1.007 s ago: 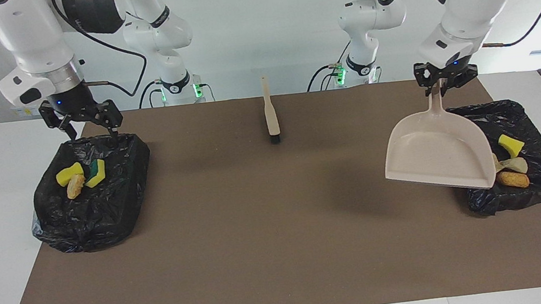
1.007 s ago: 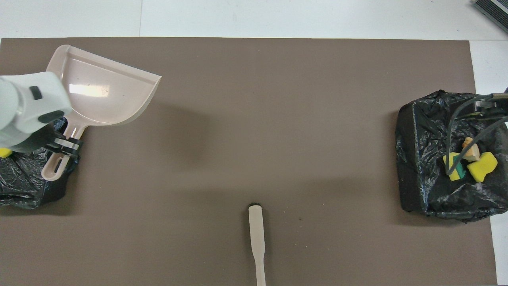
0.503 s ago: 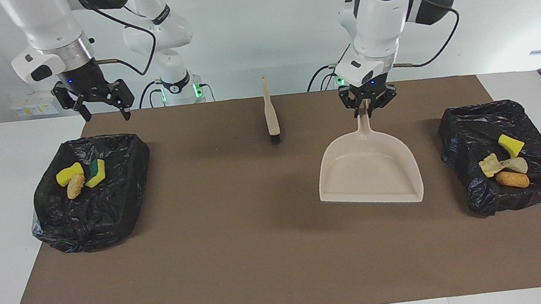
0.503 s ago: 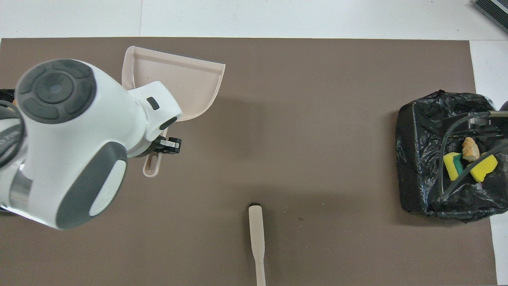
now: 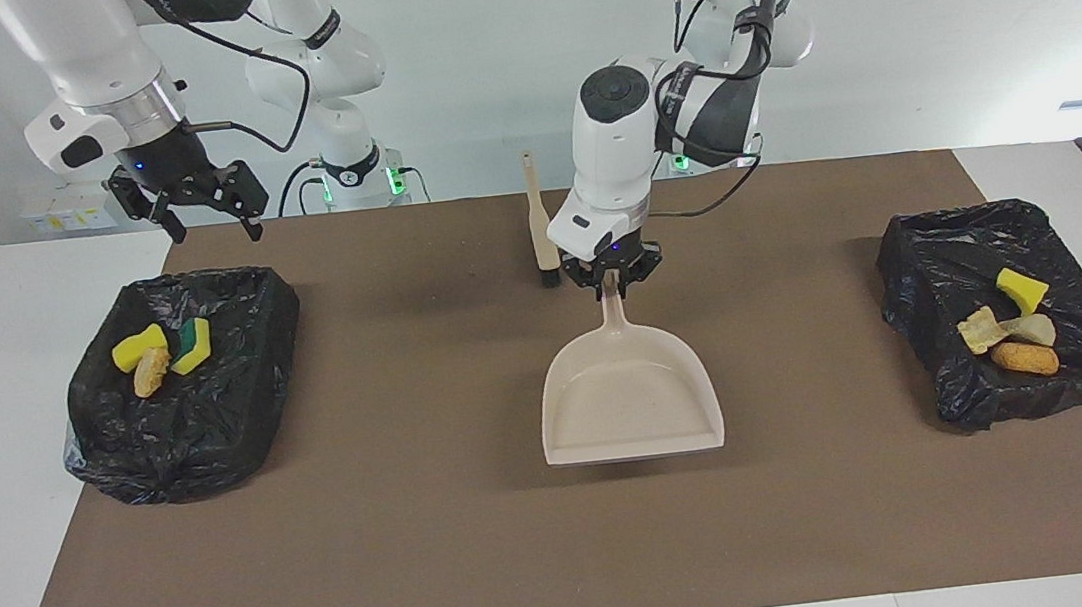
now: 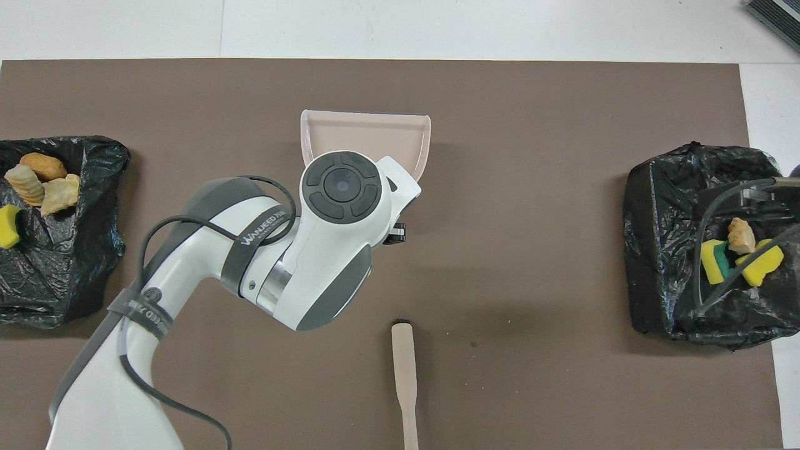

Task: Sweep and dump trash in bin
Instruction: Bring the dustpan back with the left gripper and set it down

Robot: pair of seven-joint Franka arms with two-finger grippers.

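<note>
Open mat at the middle, blocked by the dustpan and the arm above it

The brown mat (image 5: 427,557) lies bare between the two black-lined bins (image 5: 182,381) (image 5: 1015,314) and along its edge farthest from the robots, leaving wide room to pass there. The beige dustpan (image 5: 630,400) sits at mid-mat, its handle pinched by the left gripper (image 5: 612,274), and the left arm (image 6: 250,262) slants over the mat nearer the robots toward its own end. The brush (image 5: 542,228) lies just beside that gripper, toward the right arm's end. The right gripper (image 5: 189,205), jaws spread, hangs high above its bin.
</note>
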